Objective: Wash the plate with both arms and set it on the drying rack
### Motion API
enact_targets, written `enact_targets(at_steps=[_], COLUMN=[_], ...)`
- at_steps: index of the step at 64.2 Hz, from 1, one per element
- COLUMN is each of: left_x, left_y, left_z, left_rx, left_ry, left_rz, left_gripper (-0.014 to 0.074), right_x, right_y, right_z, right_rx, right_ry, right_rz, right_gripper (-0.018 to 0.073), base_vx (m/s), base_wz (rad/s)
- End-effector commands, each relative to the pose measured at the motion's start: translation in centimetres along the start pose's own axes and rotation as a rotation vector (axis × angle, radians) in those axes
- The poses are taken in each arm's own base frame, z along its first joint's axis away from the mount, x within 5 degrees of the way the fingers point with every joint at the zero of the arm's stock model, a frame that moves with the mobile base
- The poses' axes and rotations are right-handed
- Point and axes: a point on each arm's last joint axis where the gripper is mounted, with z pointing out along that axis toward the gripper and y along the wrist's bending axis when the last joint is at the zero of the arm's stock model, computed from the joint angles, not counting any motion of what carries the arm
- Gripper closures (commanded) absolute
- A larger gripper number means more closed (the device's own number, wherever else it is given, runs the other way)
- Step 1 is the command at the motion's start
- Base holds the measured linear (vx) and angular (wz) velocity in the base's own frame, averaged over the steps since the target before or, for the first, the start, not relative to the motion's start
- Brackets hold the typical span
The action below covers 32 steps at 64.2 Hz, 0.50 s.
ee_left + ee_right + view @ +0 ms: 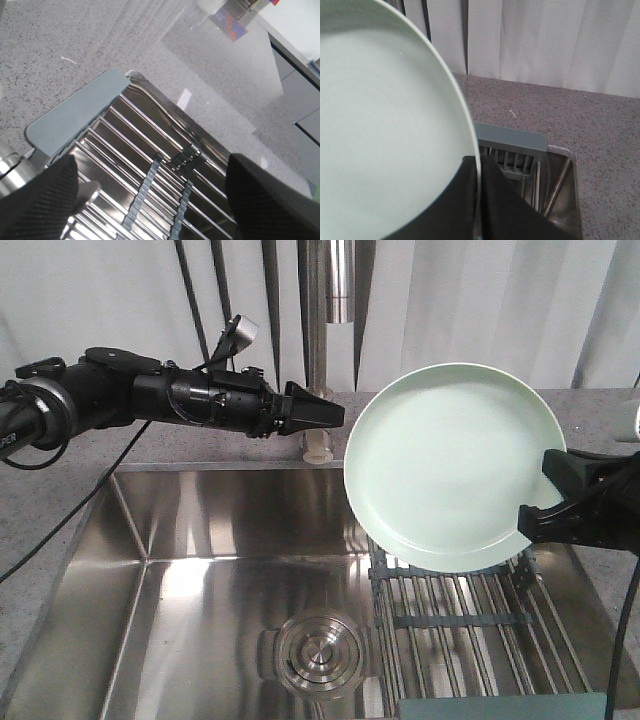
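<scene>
**Plate held up over the rack**

The right gripper (545, 505) pinches the plate (450, 465) by its low right rim. In the right wrist view one finger (505, 205) sits on each side of the rim, so the grip looks firm. The plate stands almost upright, with its face to the front. It hangs toward the right edge of the bench (585, 405), over the back end of the rack (470, 625). Its bottom edge is well above the rods.

The left gripper (325, 412) hovers by the back edge of the bench, near the tap (338, 280). It points at the plate but is well apart from it. Its fingers (40, 195) are spread wide and hold nothing.

No water is seen running. I think the washing part is done or close to done, and the putting-down part is in hand.

Next, the right arm needs to tip the plate flat and lower it slowly onto the rods. It should let go only when the plate rests there. The left arm should stay clear.
</scene>
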Motion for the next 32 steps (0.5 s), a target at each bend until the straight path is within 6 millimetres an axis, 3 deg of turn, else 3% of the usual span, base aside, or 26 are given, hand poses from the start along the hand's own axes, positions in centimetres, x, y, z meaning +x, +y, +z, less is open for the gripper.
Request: enact_targets(at_steps=[1,15,32], left_x=[-2.2,-2.2,0.7], left_y=[-6.8,-8.4,-9.0], left_z=[-1.7,-5.8,-14.8], left_rx=[0.197,0.143,-0.027], left_ry=[0.018,-0.021,-0.131], left_rz=[0.090,0.122,0.104], left_gripper=[0.0026,0.0026,0.0026], right_x=[-1.9,-1.9,-1.9], right_y=[0.0,0.0,0.0], right_z=[-0.5,-0.5,-0.5], right_rx=[-0.001,-0.001,-0.001], right_ry=[-0.124,-0.124,-0.124], right_rz=[-0.012,-0.012,-0.012], right_gripper=[0.0569,0.0569,0.0569], base_vx=[0.00,0.00,0.00], base_wz=[0.00,0.00,0.00])
